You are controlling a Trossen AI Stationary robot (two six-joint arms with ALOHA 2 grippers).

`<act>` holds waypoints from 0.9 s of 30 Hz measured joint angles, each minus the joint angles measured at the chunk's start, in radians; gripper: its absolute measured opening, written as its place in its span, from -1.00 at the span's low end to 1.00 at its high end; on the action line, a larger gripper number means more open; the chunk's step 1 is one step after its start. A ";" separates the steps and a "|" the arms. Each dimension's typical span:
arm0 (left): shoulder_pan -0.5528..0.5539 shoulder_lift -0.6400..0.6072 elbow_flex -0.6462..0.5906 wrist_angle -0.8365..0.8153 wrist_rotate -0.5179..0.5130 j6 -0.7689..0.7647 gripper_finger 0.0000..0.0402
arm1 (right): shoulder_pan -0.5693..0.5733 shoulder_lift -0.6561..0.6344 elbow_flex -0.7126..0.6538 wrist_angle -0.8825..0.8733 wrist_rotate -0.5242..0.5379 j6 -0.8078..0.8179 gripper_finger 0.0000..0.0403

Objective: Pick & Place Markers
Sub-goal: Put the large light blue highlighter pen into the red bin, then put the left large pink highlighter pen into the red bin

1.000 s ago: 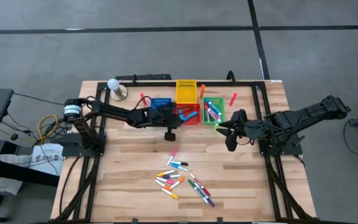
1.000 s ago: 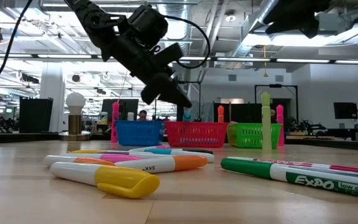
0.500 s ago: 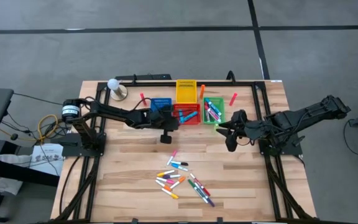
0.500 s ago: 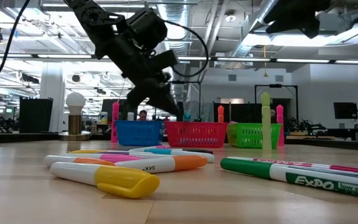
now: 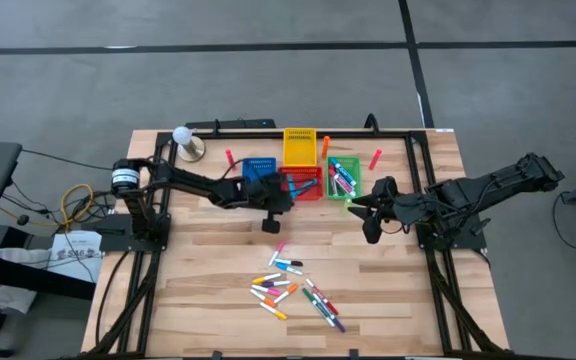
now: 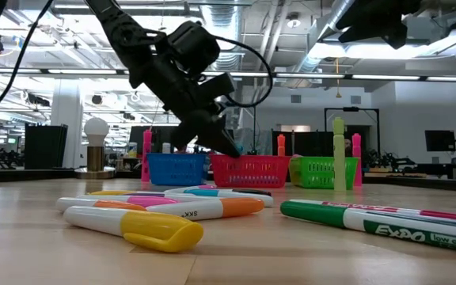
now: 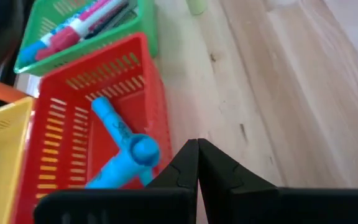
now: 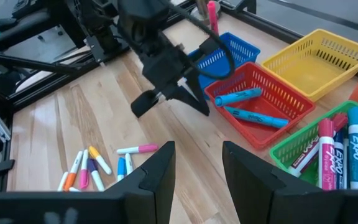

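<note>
Your left gripper point(image 5: 273, 222) hangs just in front of the red basket point(image 5: 290, 183), fingers pressed together with nothing between them. In its wrist view the closed tips sit over bare wood beside that basket's wall, and two blue markers point(image 7: 120, 148) lie inside the basket. Your right gripper point(image 5: 366, 222) waits near the green basket point(image 5: 351, 187), its fingers parted a moderate way and empty. That basket already holds several markers point(image 8: 328, 146), pink, red and blue among them. The blue basket point(image 5: 259, 166) sits to the left of the red one, and the yellow basket point(image 5: 299, 146) lies behind them. Most loose markers point(image 5: 293, 287) are scattered on the near middle of the wooden table point(image 5: 208, 280), well apart from both grippers.
</note>
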 joint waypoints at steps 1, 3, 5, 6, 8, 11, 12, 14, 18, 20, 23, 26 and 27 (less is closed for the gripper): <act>-0.003 0.000 0.000 -0.003 -0.003 0.006 -0.97 | 0.000 0.000 0.000 0.000 0.000 0.000 -0.38; -0.004 0.000 0.000 0.002 -0.004 0.022 -0.97 | 0.000 0.000 0.000 0.000 0.000 0.000 -0.38; 0.004 0.000 0.003 0.005 -0.006 0.025 -0.97 | -0.001 0.000 0.000 0.000 0.000 0.000 -0.38; 0.011 0.000 0.004 0.014 -0.006 0.027 -0.97 | -0.001 0.000 0.000 0.000 0.000 0.000 -0.38; 0.027 0.000 0.009 0.038 -0.013 0.027 -0.97 | 0.000 0.000 0.000 0.000 0.000 0.000 -0.38; 0.050 0.000 0.009 0.107 -0.045 0.027 -0.97 | 0.000 0.000 0.000 0.000 0.000 0.000 -0.38; 0.057 0.000 0.009 0.133 -0.047 0.027 -0.97 | 0.000 0.000 0.000 0.000 0.000 0.001 -0.38; 0.066 0.000 0.010 0.175 -0.048 0.027 -0.97 | 0.000 0.000 0.000 0.000 0.000 0.006 -0.38; 0.056 -0.001 0.010 0.205 -0.050 0.027 -0.97 | 0.000 0.000 0.000 0.000 0.000 0.020 -0.38; 0.042 -0.010 0.010 0.195 -0.068 0.026 -0.97 | 0.000 0.000 0.000 0.000 0.000 0.020 -0.38; 0.010 -0.060 0.010 0.174 -0.157 0.024 -0.97 | 0.000 0.000 0.000 0.000 0.001 0.020 -0.38; -0.016 -0.154 0.010 0.143 -0.259 0.010 -0.97 | 0.000 0.000 0.000 0.000 0.003 0.019 -0.38; -0.019 -0.195 0.010 0.126 -0.276 -0.006 -0.97 | 0.000 0.000 0.000 0.000 0.004 0.019 -0.38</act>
